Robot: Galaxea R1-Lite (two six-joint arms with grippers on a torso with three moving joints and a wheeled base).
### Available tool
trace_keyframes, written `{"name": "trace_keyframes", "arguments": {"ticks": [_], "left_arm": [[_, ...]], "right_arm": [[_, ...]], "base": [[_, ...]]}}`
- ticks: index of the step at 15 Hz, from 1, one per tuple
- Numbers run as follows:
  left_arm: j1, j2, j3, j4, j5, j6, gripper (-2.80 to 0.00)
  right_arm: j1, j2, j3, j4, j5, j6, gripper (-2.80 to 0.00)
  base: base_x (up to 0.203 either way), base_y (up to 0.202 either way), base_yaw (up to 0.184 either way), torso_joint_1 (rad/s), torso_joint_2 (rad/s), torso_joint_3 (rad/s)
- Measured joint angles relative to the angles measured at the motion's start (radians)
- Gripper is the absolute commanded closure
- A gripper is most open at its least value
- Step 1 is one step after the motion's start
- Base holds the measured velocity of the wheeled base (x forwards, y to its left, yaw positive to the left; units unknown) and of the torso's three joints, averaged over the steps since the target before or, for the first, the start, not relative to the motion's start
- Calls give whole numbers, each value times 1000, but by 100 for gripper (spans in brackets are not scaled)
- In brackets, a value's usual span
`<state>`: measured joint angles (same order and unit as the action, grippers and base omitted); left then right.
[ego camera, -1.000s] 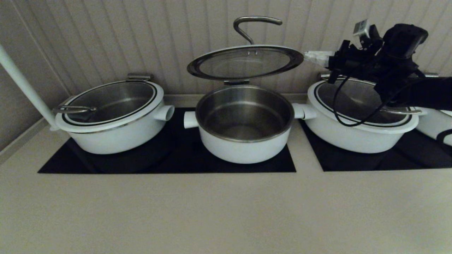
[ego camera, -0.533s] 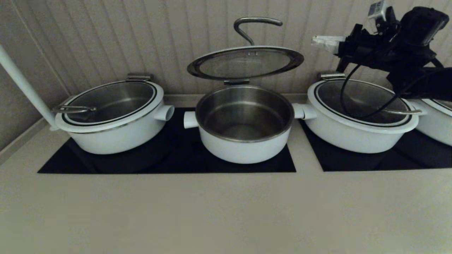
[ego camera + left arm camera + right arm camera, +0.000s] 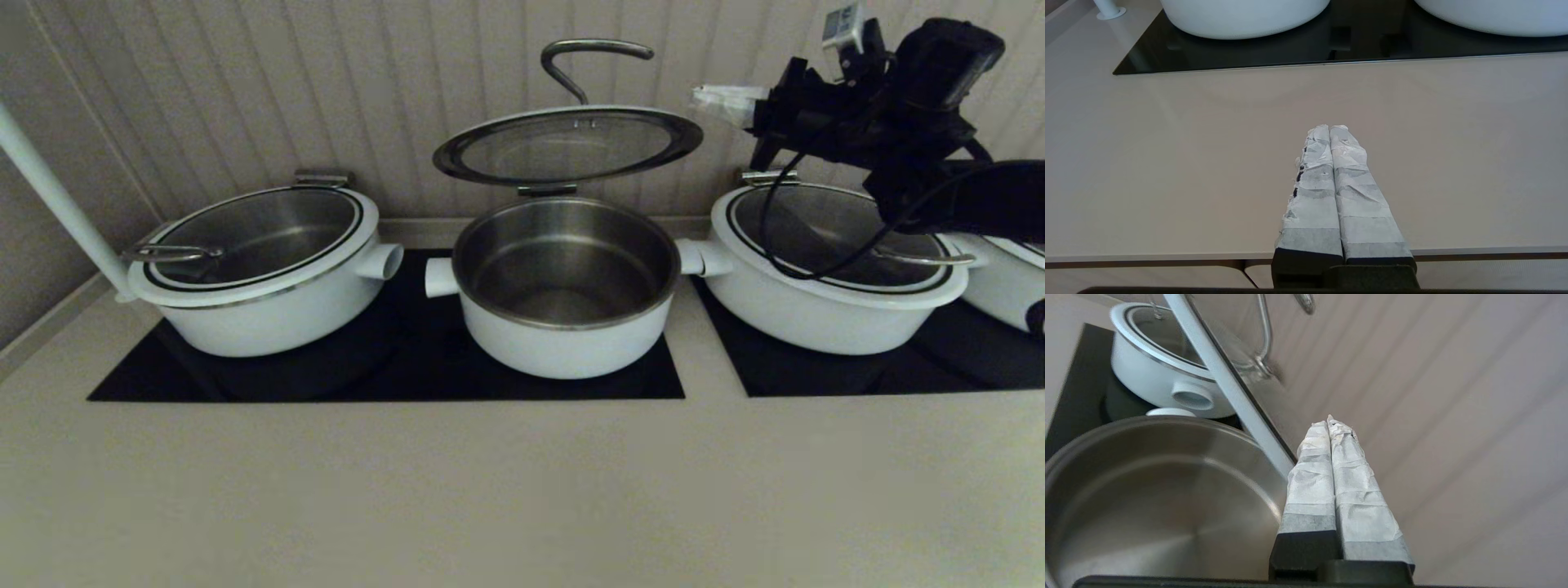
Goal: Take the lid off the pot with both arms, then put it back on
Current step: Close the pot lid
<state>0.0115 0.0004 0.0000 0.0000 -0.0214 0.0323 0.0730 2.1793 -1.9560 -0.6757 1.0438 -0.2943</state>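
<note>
The pot stands open on the right half of the left black cooktop, a stubby white handle on each side. The lid is raised above it, tipped up steeply, its back edge on a small steel bracket and its curved steel handle on top. My right gripper is shut and empty, just right of the lid's right rim and slightly above it. In the right wrist view its tips are beside the lid's rim, above the pot. My left gripper is shut and empty over the counter's front, outside the head view.
A wider lidded white pot stands at the left and another at the right under my right arm, with a further pot at the far right. A white pole slants at the far left. The ribbed wall is close behind.
My right gripper rose and drew back to the right, then came left again towards the lid's right rim. The lid and pot have not moved.
</note>
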Motion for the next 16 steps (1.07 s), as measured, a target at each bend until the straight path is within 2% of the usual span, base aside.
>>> {"name": "trace_keyframes", "arguments": {"ticks": [5, 16], "left_arm": [[0, 0, 0, 0, 0, 0, 0], [0, 0, 0, 0, 0, 0, 0]], "right_arm": [[22, 50, 0, -40, -5, -1, 0], [33, 66, 14, -37, 2, -3, 0]], "base": [[0, 0, 0, 0, 0, 0], [0, 0, 0, 0, 0, 0]]}}
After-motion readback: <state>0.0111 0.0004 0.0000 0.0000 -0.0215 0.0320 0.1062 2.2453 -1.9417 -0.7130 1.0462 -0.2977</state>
